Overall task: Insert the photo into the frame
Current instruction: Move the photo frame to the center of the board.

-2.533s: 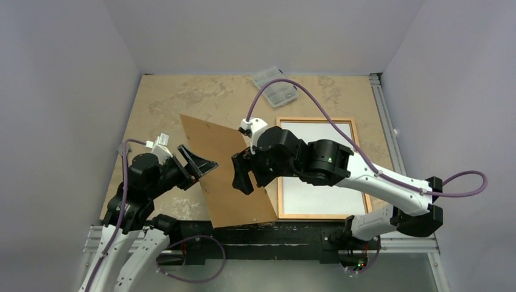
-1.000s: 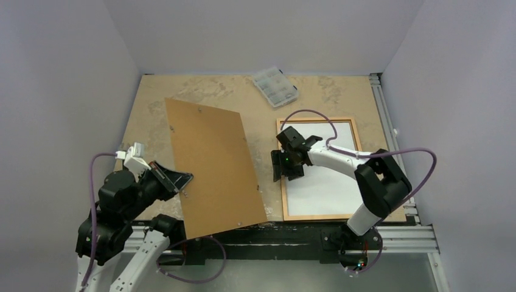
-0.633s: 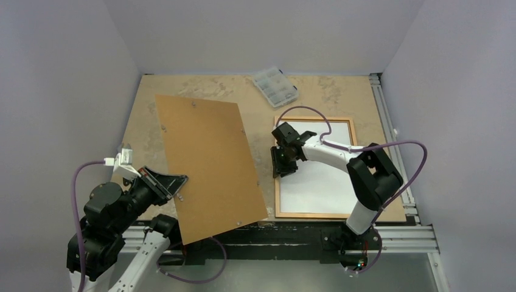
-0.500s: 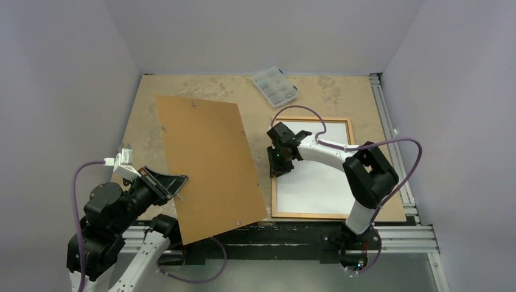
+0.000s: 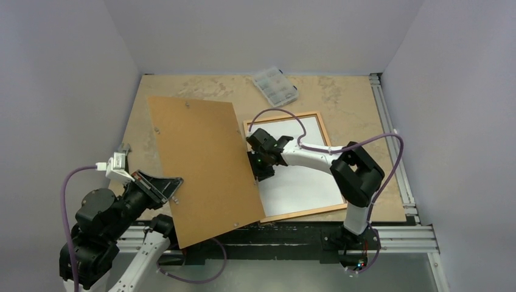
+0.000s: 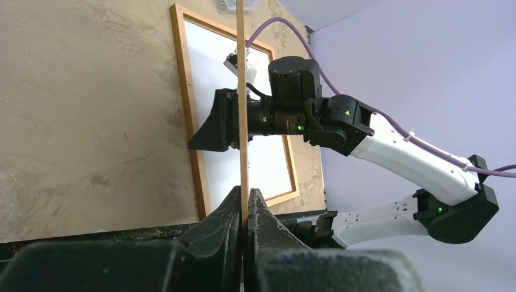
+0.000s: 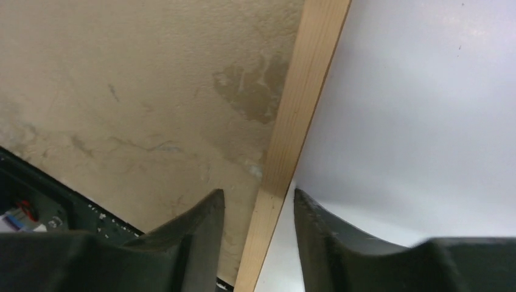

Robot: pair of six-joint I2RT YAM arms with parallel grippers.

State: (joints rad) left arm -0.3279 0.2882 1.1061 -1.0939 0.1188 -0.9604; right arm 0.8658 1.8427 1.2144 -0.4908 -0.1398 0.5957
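The frame (image 5: 304,213) lies flat at centre-right, skewed, with its near end swung right. A white sheet (image 5: 298,176) fills it, seemingly the photo's white back; no printed side shows. My right gripper (image 5: 258,165) sits low on the frame's left rail (image 7: 298,109). Its jaws (image 7: 258,198) are open and straddle the rail: the inner finger touches it, the outer one stands clear. My left gripper (image 5: 175,184) is shut on the near-left edge of the plain brown backing board (image 5: 204,164) and holds it tilted above the table. In the left wrist view that board (image 6: 241,91) is edge-on between the fingers.
A small clear plastic compartment box (image 5: 275,86) sits at the back of the table. Metal rails (image 5: 389,140) run along the right and near edges. The raised board overlaps the frame's left side from above and hides the table under it.
The right gripper came down onto the frame's left rail, then slid and turned the frame leftward. The left arm drew back toward the near left, carrying the board with it.
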